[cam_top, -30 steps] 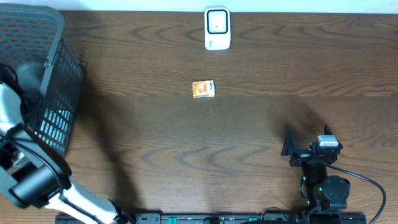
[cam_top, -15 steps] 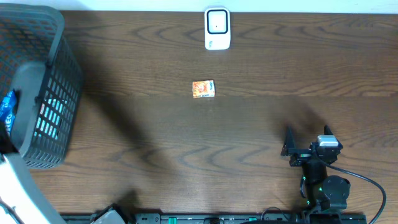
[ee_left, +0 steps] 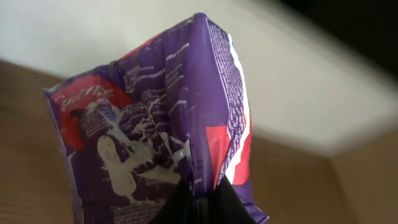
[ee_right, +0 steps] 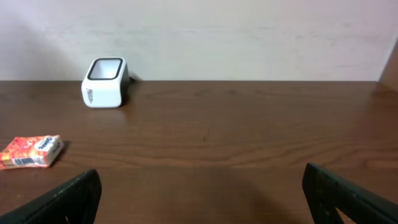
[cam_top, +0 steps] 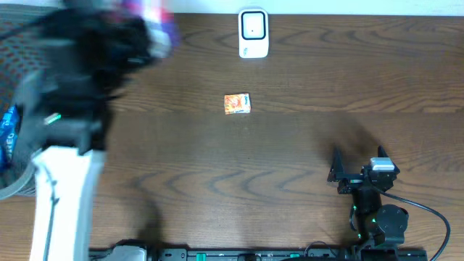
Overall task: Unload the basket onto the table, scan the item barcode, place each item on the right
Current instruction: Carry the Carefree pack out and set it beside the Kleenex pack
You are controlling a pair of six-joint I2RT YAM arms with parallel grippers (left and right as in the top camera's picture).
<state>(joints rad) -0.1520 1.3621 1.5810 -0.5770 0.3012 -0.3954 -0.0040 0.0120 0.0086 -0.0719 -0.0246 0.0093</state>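
Aloft, left hand (ee_left: 198, 198) pinches one edge of the purple packet (ee_left: 155, 124)

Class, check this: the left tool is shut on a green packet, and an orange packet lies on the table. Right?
No: the packet in the left tool is purple, not green, as the left wrist view shows. The orange packet does lie on the table.
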